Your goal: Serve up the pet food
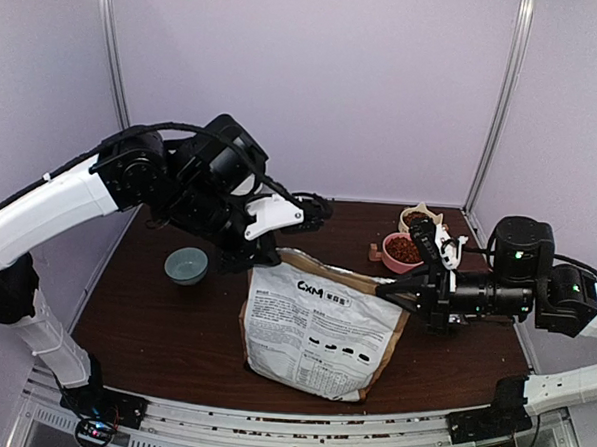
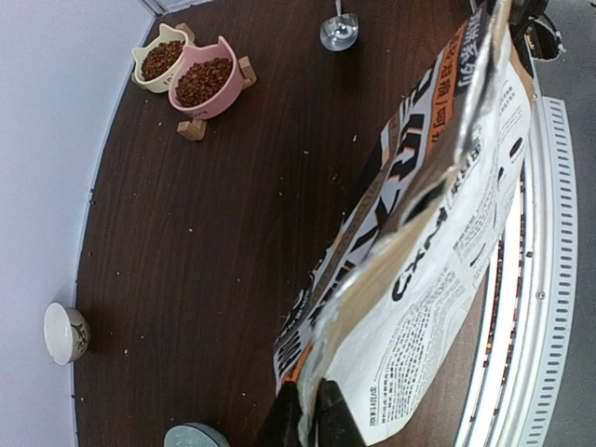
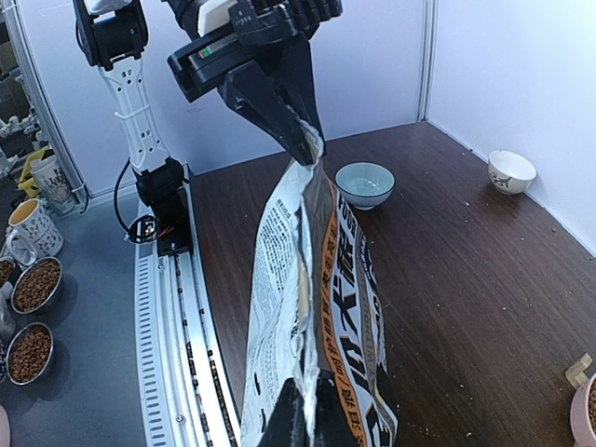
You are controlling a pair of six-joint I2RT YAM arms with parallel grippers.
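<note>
Upright brown kraft CXM bag (image 1: 318, 325) near surface (image 1: 153, 326) front edge. Left end effector (image 1: 264, 254), right end effector (image 1: 413, 296) pinched tight on top corners.

Both arms reach inward toward each other, the left gripper (image 1: 261, 256) angled downward with fingers pinched on one top corner of the bag (image 1: 313, 329), the right gripper (image 1: 397, 295) level, clamping the opposite corner.

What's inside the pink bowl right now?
Reddish-brown kibble covers the inside of the pink bowl. Its floor is hidden beneath, so how deep the pile is can't be told.
</note>
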